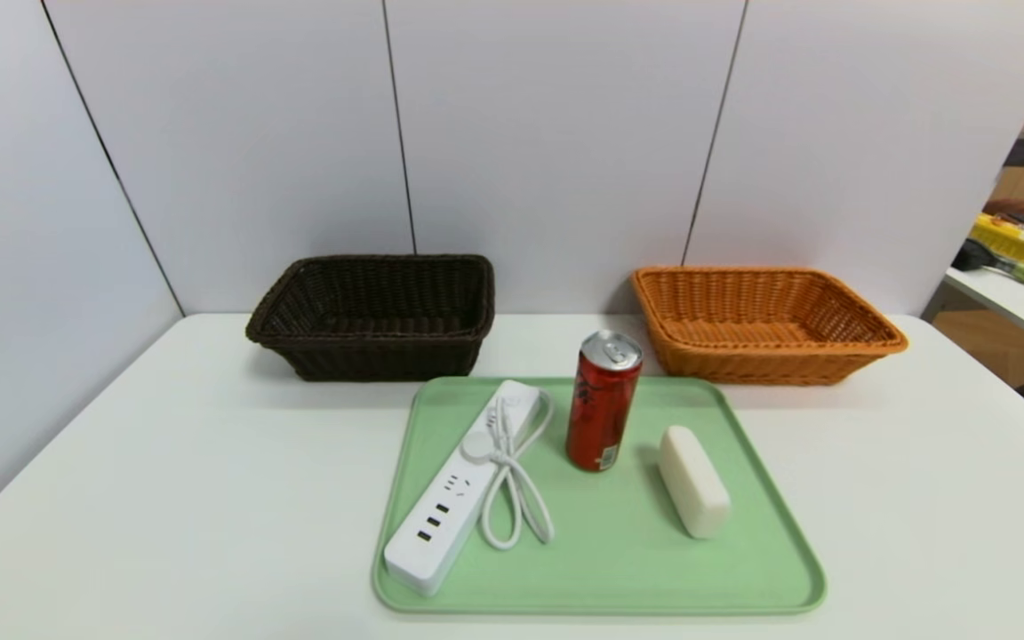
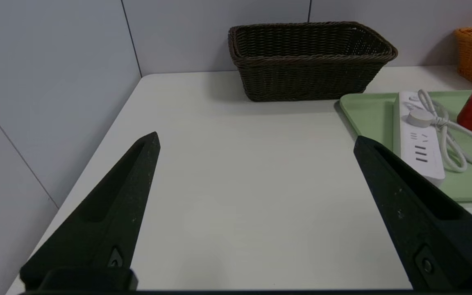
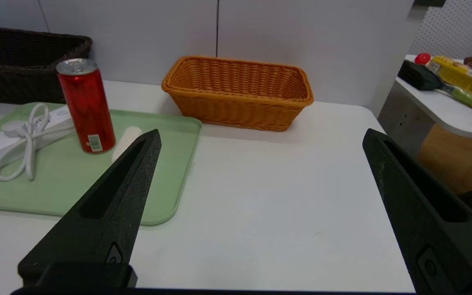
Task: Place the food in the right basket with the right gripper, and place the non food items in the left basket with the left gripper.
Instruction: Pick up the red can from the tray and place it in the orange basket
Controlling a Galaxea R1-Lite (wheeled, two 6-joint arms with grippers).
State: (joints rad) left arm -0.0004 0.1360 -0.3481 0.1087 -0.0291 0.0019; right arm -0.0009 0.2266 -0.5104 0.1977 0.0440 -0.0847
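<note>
Count on the tabletop (image 1: 165, 462)

Two baskets (image 1: 376, 313), one tray (image 1: 619, 569); on that tray one power strip (image 1: 454, 493), one can (image 1: 602, 402), one white block (image 1: 693, 481).

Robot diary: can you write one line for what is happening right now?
left claw: open, empty | right claw: open, empty | green plastic tray: white power strip, red drink can, white oblong block | baskets: empty
</note>
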